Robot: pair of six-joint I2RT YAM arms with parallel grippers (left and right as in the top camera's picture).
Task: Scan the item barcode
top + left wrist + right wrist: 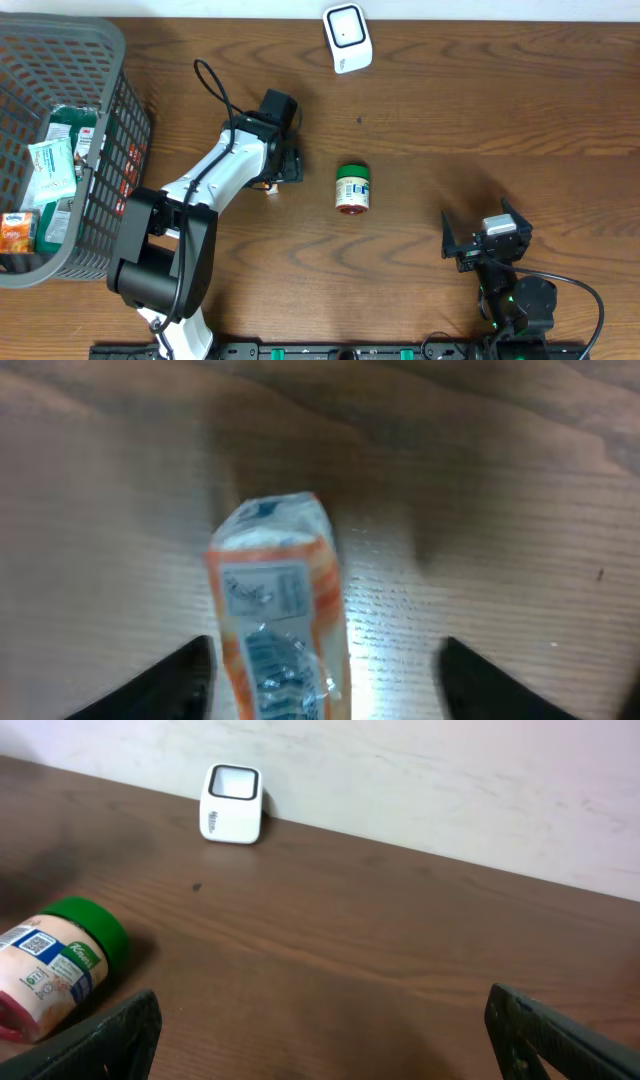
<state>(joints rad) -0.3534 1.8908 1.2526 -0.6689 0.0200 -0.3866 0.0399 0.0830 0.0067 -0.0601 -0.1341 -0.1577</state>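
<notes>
Orange carton [278, 610] blurred — lower end cut off.

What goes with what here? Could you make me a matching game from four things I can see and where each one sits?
Things:
1. white scanner
2. green-lidded jar
3. orange carton
4. grey basket

Places:
A. between the fingers of the left hand
B. at the left end of the table, holding packets
C. at the table's far edge
D. lying on its side mid-table

Pairs: 1-C, 2-D, 3-A, 4-B

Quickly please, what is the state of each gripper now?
Left gripper: open around the orange carton, not clamped.
Right gripper: open, empty.
</notes>
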